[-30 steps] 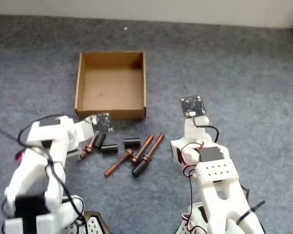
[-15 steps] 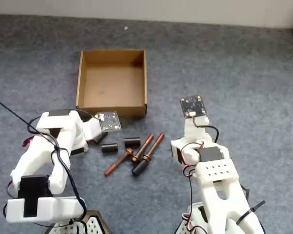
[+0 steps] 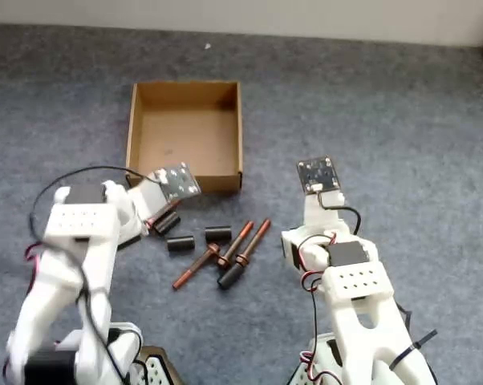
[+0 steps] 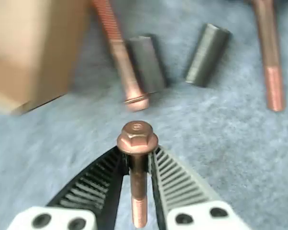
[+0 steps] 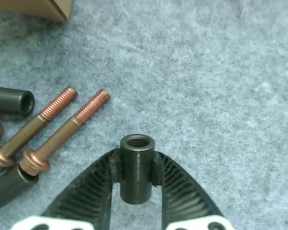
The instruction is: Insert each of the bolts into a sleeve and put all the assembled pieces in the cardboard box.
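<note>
**Inspector:** Starting with the high view, what has changed?

**Assistant:** The left arm [image 3: 77,220] has lifted off the tabletop [image 3: 402,120] within the last second. The right arm [image 3: 350,281] has not moved. The box is empty. Loose bolts [image 3: 236,245] and loose sleeves [image 3: 217,235] lie between the arms, near the box front.

**Inspector:** Left wrist view?

**Assistant:** The left tool [image 4: 138,155] is clenched on the bolt [image 4: 137,135] by its shank. The head stands beyond the tips and the threaded end points back toward the wrist. The bolt is carried above the tabletop.

**Inspector:** Right wrist view?

**Assistant:** The right tool [image 5: 136,163] is grasping the sleeve [image 5: 137,167], with the open bore at the outer end.

**Inspector:** What does that mean for the task?

**Assistant:** In my judgement the bolt pick is done and both halves of a first piece are in hand. Mating comes next. One concern is that the bolt leads with its head, so the thread may need turning toward the bore. Nothing is assembled or boxed yet.
</note>
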You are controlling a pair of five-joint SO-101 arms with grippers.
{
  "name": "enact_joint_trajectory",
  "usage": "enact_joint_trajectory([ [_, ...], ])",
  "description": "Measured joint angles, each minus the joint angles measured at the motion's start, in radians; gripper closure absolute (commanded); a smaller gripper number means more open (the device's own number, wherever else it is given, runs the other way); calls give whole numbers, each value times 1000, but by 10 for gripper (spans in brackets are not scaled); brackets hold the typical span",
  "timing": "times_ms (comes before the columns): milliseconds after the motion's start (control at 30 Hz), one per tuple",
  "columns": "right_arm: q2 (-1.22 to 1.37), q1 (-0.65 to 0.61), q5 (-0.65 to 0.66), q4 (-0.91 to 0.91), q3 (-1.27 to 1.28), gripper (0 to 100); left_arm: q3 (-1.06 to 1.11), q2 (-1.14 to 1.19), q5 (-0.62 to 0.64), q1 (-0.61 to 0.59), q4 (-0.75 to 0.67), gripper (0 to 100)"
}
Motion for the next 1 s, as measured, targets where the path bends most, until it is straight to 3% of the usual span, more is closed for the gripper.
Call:
enact_joint_trajectory([
  [200, 0, -12, 0, 0, 0, 993, 0, -293, 244, -3, 25, 995],
  [533, 0, -193, -35, 66, -81, 993, 0, -628, 697, 2, 28, 995],
  [733, -6, -219, -172, 190, -232, 993, 0, -740, 878, 89, -23, 995],
  [1000, -187, -342, -261, 163, -252, 993, 0, -816, 1059, 219, -130, 995],
])
